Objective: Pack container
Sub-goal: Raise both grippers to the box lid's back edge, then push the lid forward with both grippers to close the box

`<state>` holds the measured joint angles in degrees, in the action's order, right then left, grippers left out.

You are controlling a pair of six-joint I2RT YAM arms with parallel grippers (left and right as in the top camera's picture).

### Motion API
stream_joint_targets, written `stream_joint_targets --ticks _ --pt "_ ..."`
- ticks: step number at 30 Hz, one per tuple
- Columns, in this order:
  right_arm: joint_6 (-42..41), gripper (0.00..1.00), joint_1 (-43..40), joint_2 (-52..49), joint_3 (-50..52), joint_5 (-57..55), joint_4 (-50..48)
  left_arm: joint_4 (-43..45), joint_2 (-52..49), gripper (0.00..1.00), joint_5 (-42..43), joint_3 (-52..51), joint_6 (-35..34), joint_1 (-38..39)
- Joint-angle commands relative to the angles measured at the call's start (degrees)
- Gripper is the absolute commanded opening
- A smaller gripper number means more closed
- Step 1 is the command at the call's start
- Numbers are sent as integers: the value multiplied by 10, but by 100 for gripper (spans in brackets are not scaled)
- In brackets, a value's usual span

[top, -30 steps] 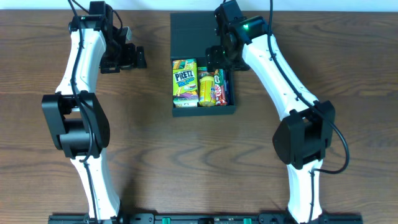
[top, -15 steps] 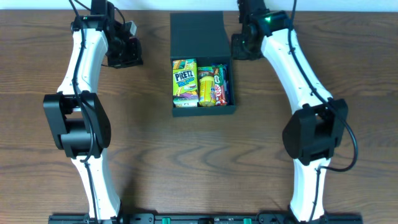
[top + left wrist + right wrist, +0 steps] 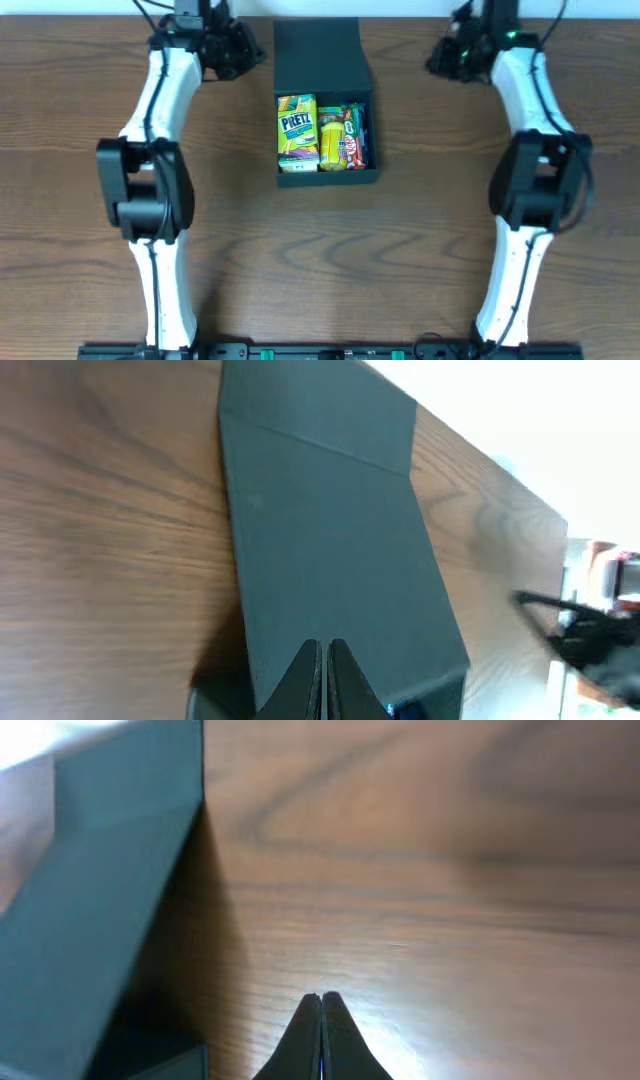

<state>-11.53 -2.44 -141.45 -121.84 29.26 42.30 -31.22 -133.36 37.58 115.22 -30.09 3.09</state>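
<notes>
The container (image 3: 318,55) is a dark square box in the middle of the table, with its lid lying open and flat toward the back. Inside lie a green Pretz packet (image 3: 296,130), a yellow packet (image 3: 331,136) and a red packet (image 3: 353,140). My left gripper (image 3: 258,55) is at the lid's left edge, shut, with nothing between its fingers. In the left wrist view its tips (image 3: 325,645) hover over the lid (image 3: 330,540). My right gripper (image 3: 437,62) is shut and empty over bare wood, right of the lid. In the right wrist view the lid's edge (image 3: 90,890) is to the left of the tips (image 3: 321,997).
The wooden table (image 3: 320,260) extends in front of the box. Its back edge (image 3: 400,14) runs just behind the lid and both grippers. The arms' bases (image 3: 320,350) sit at the front edge.
Both arms swung toward the back of the table. The right gripper left the box and moved out to the right of the lid. Both grippers went from open to shut.
</notes>
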Motion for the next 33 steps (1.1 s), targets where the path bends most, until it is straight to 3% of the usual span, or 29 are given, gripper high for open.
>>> stream_joint_targets --ticks 1,13,25,33 --pt "-16 1 17 -29 0 123 -8 6 -51 6 31 6 -73 -4" --pt "-17 1 56 -45 0 139 -28 0 -96 5 31 5 -83 -4" --pt "-73 1 80 -77 0 163 -68 18 -98 5 34 5 -87 -4" --pt "-59 1 81 -82 0 263 -152 47 -98 5 40 5 -94 -4"
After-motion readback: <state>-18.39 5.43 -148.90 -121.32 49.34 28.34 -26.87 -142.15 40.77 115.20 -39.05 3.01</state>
